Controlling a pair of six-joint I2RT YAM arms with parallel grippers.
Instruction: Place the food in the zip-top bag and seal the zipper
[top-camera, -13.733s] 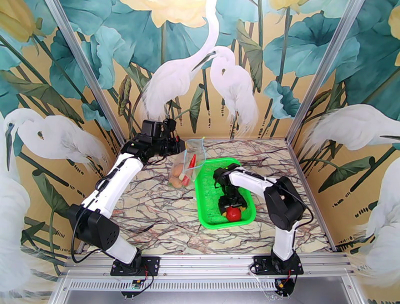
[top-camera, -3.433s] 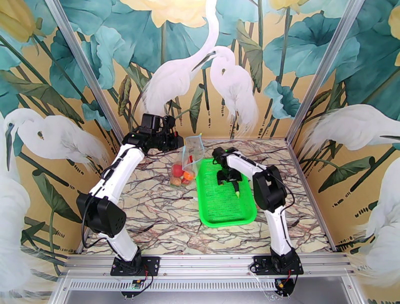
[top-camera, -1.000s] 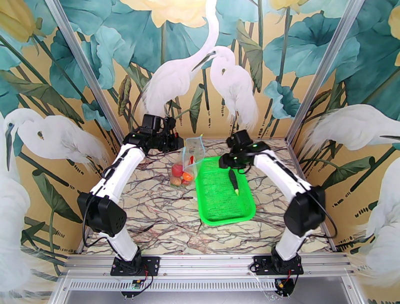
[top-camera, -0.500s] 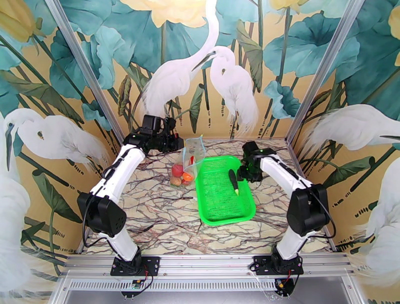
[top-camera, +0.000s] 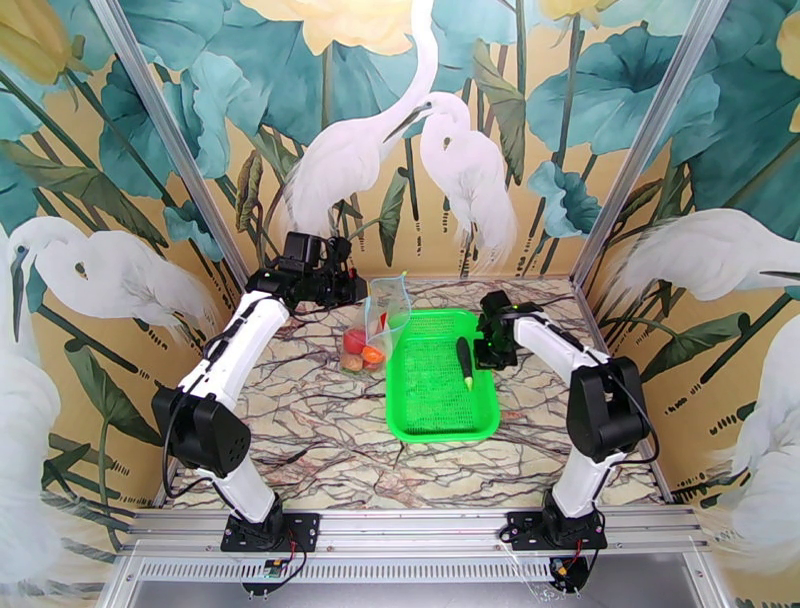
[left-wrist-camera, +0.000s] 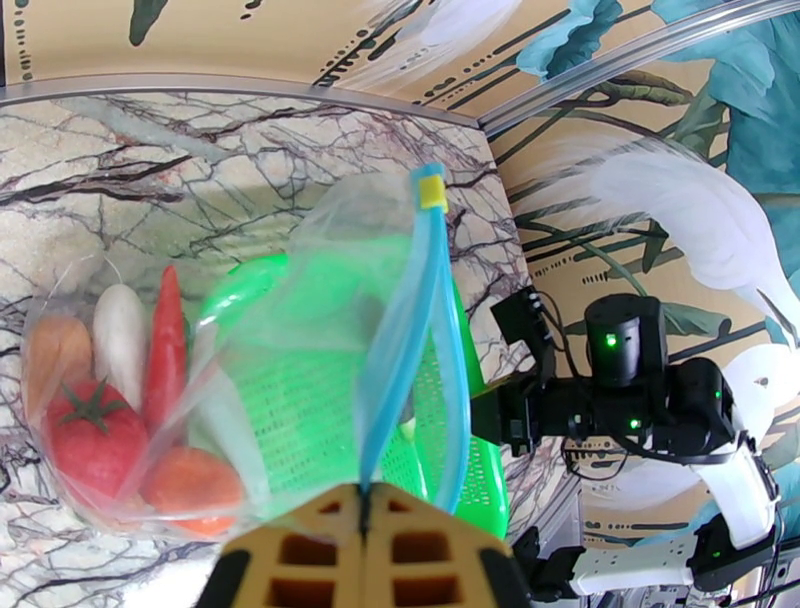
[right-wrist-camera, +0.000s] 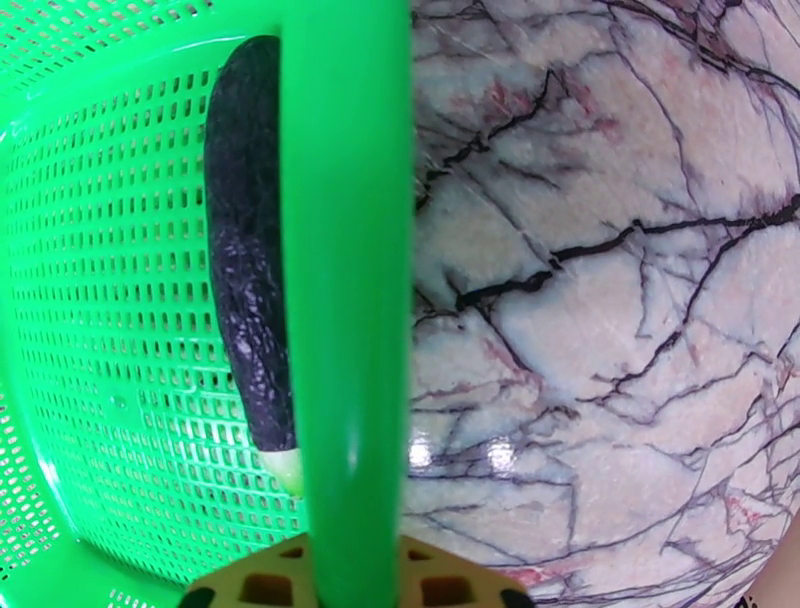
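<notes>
Nearest the arm bases, the green basket (top-camera: 440, 437) is seen resting on the marbled table (top-camera: 300, 430). One item of food is left in it: the dark eggplant (top-camera: 466, 362), lying along the mesh just inside the right-hand rim. That rim is clasped by the right gripper (top-camera: 488, 350). In the right wrist view the rim runs straight between the two yellow fingers, which are drawn in against it, so the basket itself is judged to be held, not the eggplant.

Farther back, just beside the basket's far-left corner, the zip-top bag (top-camera: 385, 305) is held up by its mouth while its lower part sags onto the table. Through the clear plastic a tomato (left-wrist-camera: 90, 440), a chili (left-wrist-camera: 165, 340), a white radish (left-wrist-camera: 120, 335), a tan potato (left-wrist-camera: 55, 355) and a small orange (left-wrist-camera: 190, 485) are made out. The blue zipper (left-wrist-camera: 410, 330) is parted into a loop, so the mouth is unsealed. One end of it is pinched by the left gripper (left-wrist-camera: 365, 510), whose jaws are pressed tight together.

Most of the filling is therefore judged done. The eggplant has yet to be bagged, and the sealing has not been begun.
</notes>
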